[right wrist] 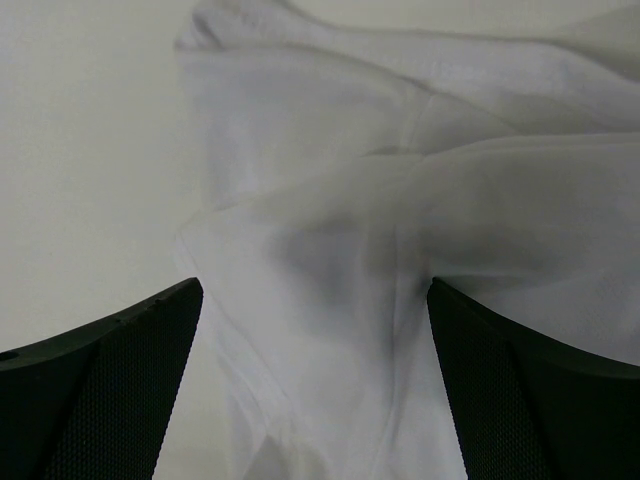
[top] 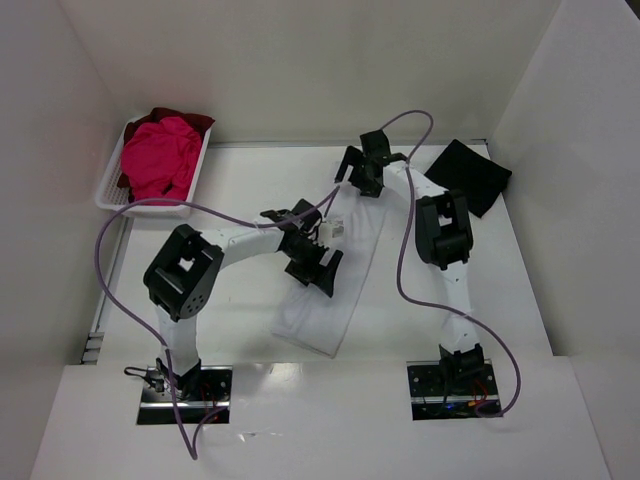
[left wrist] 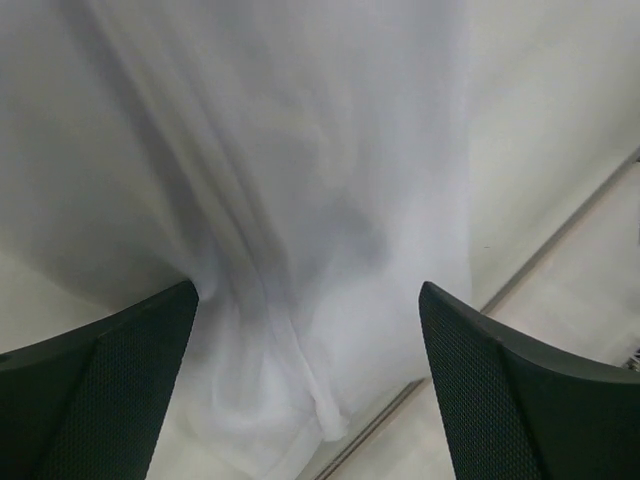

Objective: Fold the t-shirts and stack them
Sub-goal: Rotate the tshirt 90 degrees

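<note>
The white t-shirt (top: pixel 328 312) lies on the table as a long narrow strip running from the back centre toward the front. My left gripper (top: pixel 320 268) is open over its middle; in the left wrist view (left wrist: pixel 308 292) rumpled white cloth (left wrist: pixel 300 200) lies between the wide-apart fingers. My right gripper (top: pixel 366 172) is open at the strip's far end; in the right wrist view (right wrist: pixel 315 288) wrinkled white cloth (right wrist: pixel 400 200) lies between its fingers. A folded black t-shirt (top: pixel 470 176) lies at the back right. The bright pink t-shirt (top: pixel 160 156) and the dark red one (top: pixel 190 119) sit in the basket.
The white slatted basket (top: pixel 112 192) stands at the back left against the wall. White walls close in the table on the left, back and right. Purple cables loop from both arms over the table.
</note>
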Motion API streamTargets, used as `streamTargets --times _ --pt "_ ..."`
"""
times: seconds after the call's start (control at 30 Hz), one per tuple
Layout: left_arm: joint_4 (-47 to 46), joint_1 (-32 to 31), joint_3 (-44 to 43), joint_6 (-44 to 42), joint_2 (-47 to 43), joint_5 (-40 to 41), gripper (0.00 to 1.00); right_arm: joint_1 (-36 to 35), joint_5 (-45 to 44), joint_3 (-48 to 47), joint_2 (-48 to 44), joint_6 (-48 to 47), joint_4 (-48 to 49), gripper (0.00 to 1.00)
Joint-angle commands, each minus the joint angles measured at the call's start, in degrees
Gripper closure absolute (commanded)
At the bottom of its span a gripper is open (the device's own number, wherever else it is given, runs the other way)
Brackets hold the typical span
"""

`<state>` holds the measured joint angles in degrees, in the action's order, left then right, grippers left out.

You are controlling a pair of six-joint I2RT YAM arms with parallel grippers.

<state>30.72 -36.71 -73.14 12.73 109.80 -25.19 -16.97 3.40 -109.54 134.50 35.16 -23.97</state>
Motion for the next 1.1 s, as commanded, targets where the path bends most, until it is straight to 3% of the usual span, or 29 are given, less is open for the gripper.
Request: streamTargets --times 0.0,0.13,0.37,0.5,0.7,0.8,0.97,1.07 --pt "2.0 -3.7 1.5 3.9 4.1 -5.0 0.0 -3.4 0.1 -8.6 5.0 -2.1 -4.1 0.01" --pt "0.7 -4.4 3.3 6.9 4.1 -3.6 0.0 -5.7 -0.4 -14.2 8.1 -2.6 -5.5 0.01" --pt "-1.8 -4.4 6.5 10.6 -2.0 2.3 0.0 -5.7 -0.4 -16.1 8.1 -1.9 -5.5 0.01" --pt "1.0 -4.4 3.4 11.8 -8.1 10.6 0.0 -5.7 -1.9 -14.1 1.0 -4.3 -3.2 0.01" --pt "1.1 -4.4 1.3 15.6 -19.4 24.5 0.0 -5.7 -3.5 -2.3 -18.6 -6.6 2.8 0.0" --pt "0.6 -3.7 4.6 17.2 -23.7 28.7 0.0 -5.7 -4.1 4.4 -26.7 -7.3 3.3 0.0" --pt "-2.8 -3.2 10.5 21.6 -30.7 28.7 0.0 -5.7 -6.3 22.9 -37.3 -6.2 6.9 0.0" --pt "-7.4 -3.2 16.7 24.8 -35.3 26.0 0.0 -5.7 -6.3 33.1 -42.3 -4.2 9.4 0.09"
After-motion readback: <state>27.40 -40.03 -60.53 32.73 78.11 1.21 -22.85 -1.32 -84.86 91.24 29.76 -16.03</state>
